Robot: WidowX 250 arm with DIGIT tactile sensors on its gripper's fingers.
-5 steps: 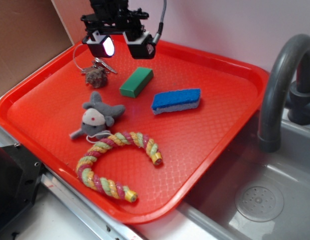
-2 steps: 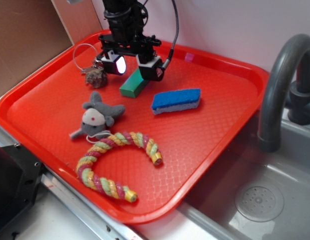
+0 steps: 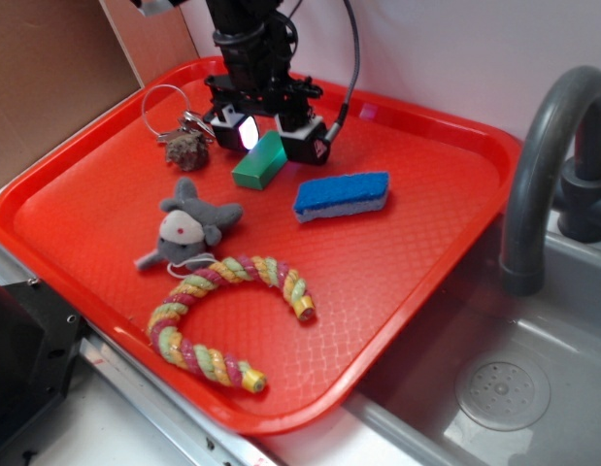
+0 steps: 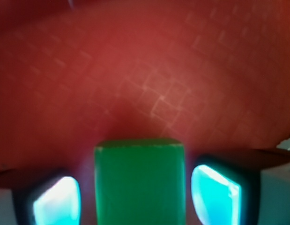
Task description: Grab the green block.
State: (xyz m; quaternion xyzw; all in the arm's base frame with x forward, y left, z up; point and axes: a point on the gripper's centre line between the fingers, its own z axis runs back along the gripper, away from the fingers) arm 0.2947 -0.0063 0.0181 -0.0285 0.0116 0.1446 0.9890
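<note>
The green block (image 3: 258, 163) lies flat on the red tray (image 3: 407, 262), towards its back middle. My gripper (image 3: 271, 139) is low over the block's far end, open, with one finger on each side of it. In the wrist view the green block (image 4: 140, 180) fills the space between my two glowing fingertips (image 4: 215, 194), with a small gap of tray showing on each side. The jaws do not touch the block.
A blue sponge (image 3: 341, 195) lies just right of the block. A key ring with a furry ball (image 3: 183, 146) lies to the left. A grey toy mouse (image 3: 188, 228) and a striped rope ring (image 3: 227, 316) lie nearer the front. A grey tap (image 3: 543, 165) and sink (image 3: 504, 388) are on the right.
My gripper has come down from above the tray's back edge and moved a little right, so that its open fingers now straddle the far end of the green block.
</note>
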